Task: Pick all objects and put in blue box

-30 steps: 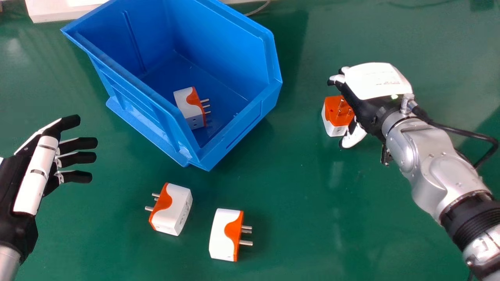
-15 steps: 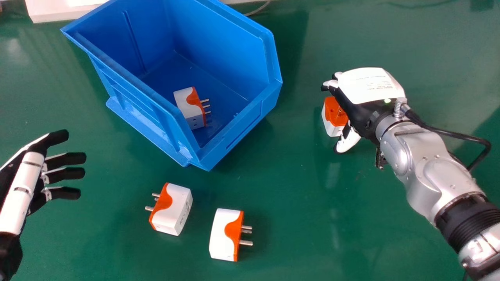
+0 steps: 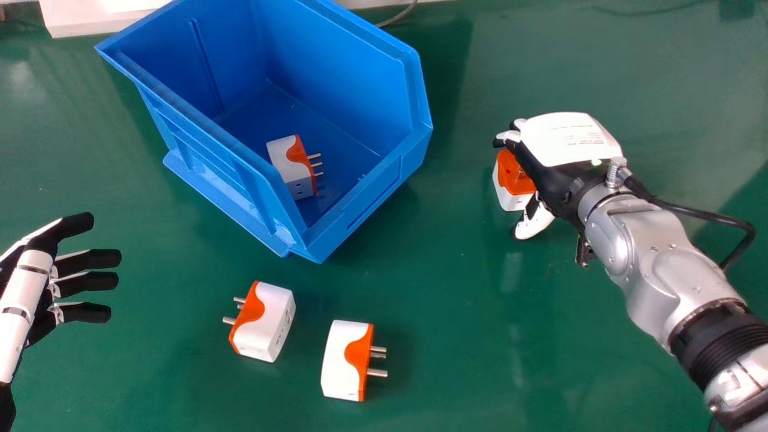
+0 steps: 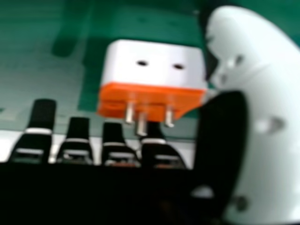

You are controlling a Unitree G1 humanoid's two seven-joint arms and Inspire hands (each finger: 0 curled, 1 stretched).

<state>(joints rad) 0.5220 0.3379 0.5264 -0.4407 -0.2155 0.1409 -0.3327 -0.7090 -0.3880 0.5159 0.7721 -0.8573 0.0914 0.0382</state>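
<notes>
Right hand (image 3: 555, 180) wide, nothing gripped. Adapter (image 3: 506, 193) on bench (image 3: 456, 300), just left and partly under it, pins toward palm; closing thumb and fingers likely next. Blue box (image 3: 372, 192) farther left, left hand (image 3: 27, 288) farthest.

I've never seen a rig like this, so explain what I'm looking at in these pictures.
This is a robot with two arms and human-like hands. The head view comes from a camera on its head, looking down; the right hand view comes from one at its right hand.

On the green table is a blue box with one white and orange plug adapter inside. A second adapter and a third adapter lie nearer the robot. A fourth adapter sits between the right hand's thumb and fingers, but those fingers aren't curled round it, so it doesn't look gripped. The left hand is open and holds nothing.
</notes>
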